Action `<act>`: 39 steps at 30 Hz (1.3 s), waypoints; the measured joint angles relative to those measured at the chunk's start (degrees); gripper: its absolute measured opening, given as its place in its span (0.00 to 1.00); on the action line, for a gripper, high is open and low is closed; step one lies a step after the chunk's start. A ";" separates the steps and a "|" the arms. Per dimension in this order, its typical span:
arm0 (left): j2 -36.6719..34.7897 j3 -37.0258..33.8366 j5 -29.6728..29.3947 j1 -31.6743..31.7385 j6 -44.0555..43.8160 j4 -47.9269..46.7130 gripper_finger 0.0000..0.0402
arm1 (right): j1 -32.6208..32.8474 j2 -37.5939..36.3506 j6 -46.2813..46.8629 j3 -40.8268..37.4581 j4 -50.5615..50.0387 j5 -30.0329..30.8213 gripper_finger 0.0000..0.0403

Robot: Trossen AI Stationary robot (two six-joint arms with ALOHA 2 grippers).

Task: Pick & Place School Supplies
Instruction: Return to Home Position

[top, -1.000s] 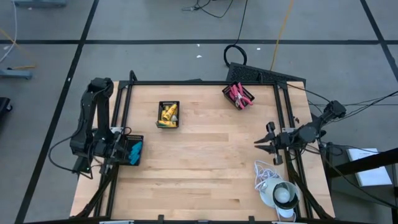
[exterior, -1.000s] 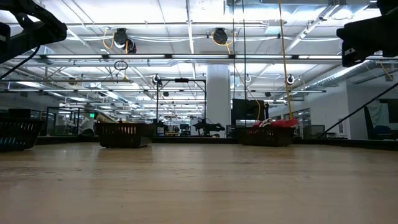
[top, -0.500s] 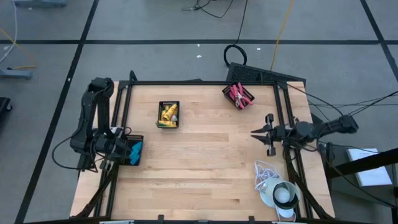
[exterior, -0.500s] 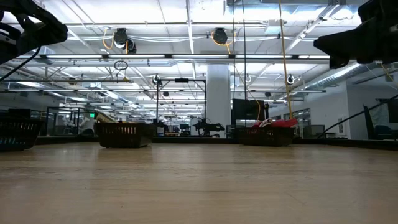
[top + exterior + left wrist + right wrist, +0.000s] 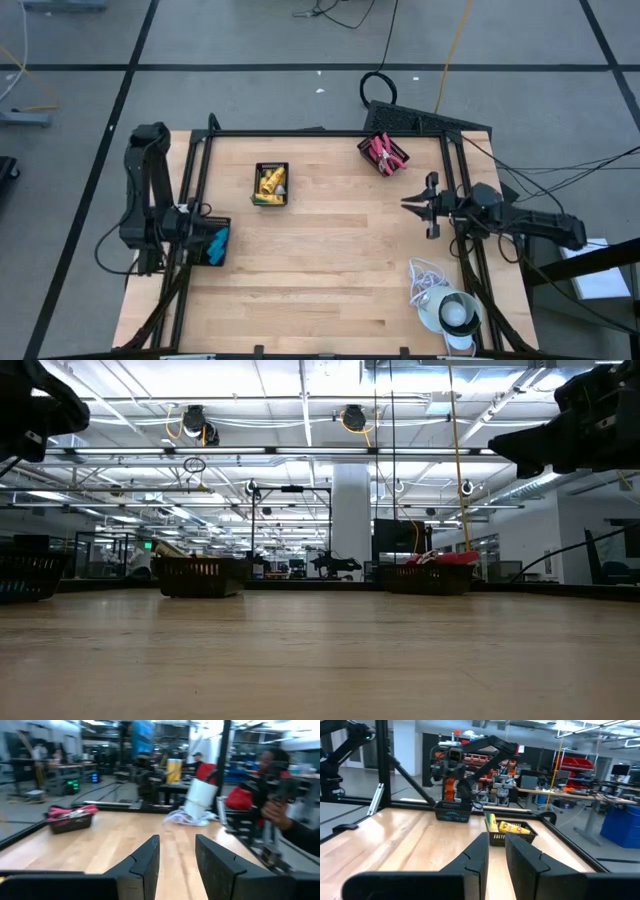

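Note:
Three black slotted trays stand on the wooden table. One holds yellow tube-like pieces [image 5: 270, 184], also in the right wrist view [image 5: 512, 831]. One holds red-handled pliers [image 5: 383, 153], also in the left wrist view [image 5: 70, 816]. One holds light-blue pieces [image 5: 217, 243] at the left edge. My left gripper [image 5: 197, 240] hovers just left of the blue tray, its fingers [image 5: 145, 865] a narrow gap apart and empty. My right gripper [image 5: 410, 206] hangs above the table's right side, pointing toward the left edge, its fingers [image 5: 477, 855] slightly apart and empty.
A white cord with a round grey-white object [image 5: 445, 308] lies at the near right corner. Black frame rails [image 5: 320, 133] run along the table's far, left and right sides. Bare wood [image 5: 320, 270] lies between the trays.
My right gripper has gone toward the table's far edge and a little toward its left, the arm stretching out flatter behind it. My left arm has shifted slightly toward the left edge, its gripper staying by the blue tray.

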 joint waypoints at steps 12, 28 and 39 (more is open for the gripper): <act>0.04 0.00 0.05 14.62 -2.05 0.65 0.32 | -1.93 0.00 0.18 0.00 -1.47 -1.76 0.14; 0.04 0.48 0.62 52.87 -3.90 15.79 0.32 | -1.90 0.03 0.14 0.00 -3.18 -1.69 0.14; 0.17 9.01 15.85 66.90 53.90 65.05 0.32 | -1.90 0.01 0.03 0.00 -3.26 -1.24 0.14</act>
